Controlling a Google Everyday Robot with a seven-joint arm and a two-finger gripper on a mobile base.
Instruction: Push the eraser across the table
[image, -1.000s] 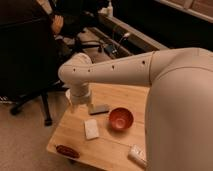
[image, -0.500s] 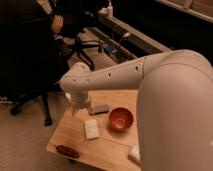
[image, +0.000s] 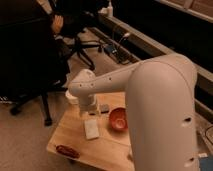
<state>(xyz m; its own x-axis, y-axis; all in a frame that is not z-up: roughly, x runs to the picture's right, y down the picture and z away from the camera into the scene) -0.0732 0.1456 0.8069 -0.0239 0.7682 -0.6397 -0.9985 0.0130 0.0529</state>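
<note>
The eraser (image: 104, 108) is a small flat dark grey block lying on the light wooden table (image: 75, 137), near its far edge. My gripper (image: 89, 109) hangs down from the white wrist, just left of the eraser and low over the tabletop. The wrist hides the eraser's left end. I cannot tell whether the gripper touches the eraser.
A red bowl (image: 118, 119) sits right of the eraser. A white flat pad (image: 91, 129) lies in front of the gripper. A dark red object (image: 67, 151) rests at the near left corner. My bulky arm (image: 160, 110) covers the table's right side. Office chairs (image: 30, 75) stand beyond on the left.
The gripper has shifted a little right, closer to the eraser. My arm now fills more of the right side and hides the small white block that showed at the table's near right.
</note>
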